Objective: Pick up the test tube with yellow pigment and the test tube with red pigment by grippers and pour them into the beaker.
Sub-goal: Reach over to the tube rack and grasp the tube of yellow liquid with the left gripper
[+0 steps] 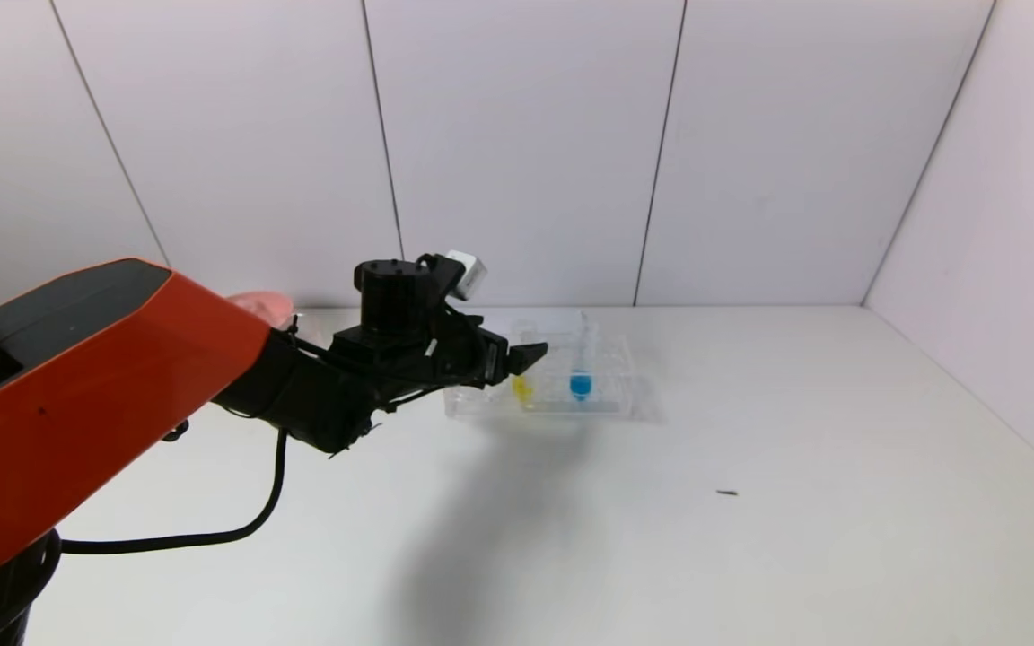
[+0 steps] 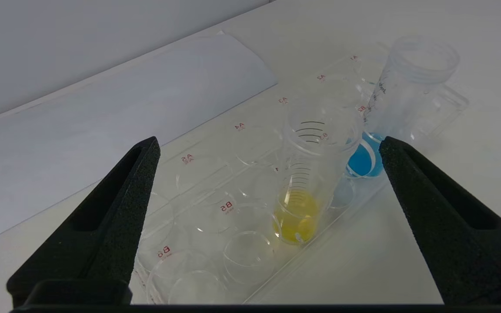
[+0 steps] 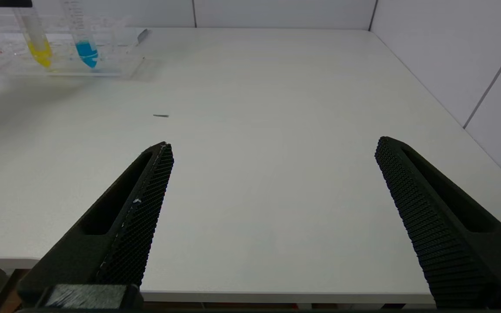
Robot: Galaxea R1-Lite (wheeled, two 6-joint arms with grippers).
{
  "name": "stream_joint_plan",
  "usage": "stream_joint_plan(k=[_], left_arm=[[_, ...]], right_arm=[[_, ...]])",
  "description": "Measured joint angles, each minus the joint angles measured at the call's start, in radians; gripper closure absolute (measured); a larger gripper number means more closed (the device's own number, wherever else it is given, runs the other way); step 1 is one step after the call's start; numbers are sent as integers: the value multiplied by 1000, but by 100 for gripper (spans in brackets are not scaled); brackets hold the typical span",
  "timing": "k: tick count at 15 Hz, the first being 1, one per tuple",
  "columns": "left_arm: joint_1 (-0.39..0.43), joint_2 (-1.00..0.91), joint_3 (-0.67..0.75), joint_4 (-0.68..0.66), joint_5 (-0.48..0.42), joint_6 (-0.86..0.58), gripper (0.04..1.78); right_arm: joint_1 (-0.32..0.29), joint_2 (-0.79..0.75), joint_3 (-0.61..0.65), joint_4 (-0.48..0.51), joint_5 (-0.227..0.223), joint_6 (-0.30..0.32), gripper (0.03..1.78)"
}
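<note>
the test tube with yellow pigment (image 2: pixel 302 187) stands upright in the clear tube rack (image 1: pixel 611 405) toward the far middle of the bench (image 1: pixel 750 502), its long axis vertical and its open mouth facing up. the blue-liquid tube (image 2: pixel 398 108) sits in the next slot over, close beside it. i can't find the test tube with red pigment or the beaker in any view; a bit of pink bowl (image 1: pixel 258 305) shows behind my left arm, and either could be hidden back there.

the left gripper (image 2: pixel 268 145) is the one at work. its jaws are spread wide with nothing between them but air, and it hovers just above and to the robot's-left of the rack. through the left wrist camera the yellow tube lies straight ahead and below, roughly centred between the two jaws but a touch nearer the one on the blue tube's side. the jaws are apart from the glass, not touching it.

the right gripper (image 3: pixel 272 148) is parked above the near right edge of the bench, jaws wide and empty, well apart from the rack. so the left arm is plainly nearer.

my read: i'm lining up for the yellow tube. the move needs the jaws brought down to straddle the upper tube wall, clear of the blue neighbour.
</note>
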Motion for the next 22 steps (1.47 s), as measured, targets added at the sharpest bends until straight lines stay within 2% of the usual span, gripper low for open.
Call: stream_joint_plan(k=[8,13,22], left_arm=[[-9,41,2,-60,1,-60,6],[-20,76,10,-162,1,-40,6],[-23,98,13,-169,3,-39,6]], right_arm=[[0,0,0,0,0,0,11],[0,0,0,0,0,-1,11],[0,0,0,0,0,0,11]])
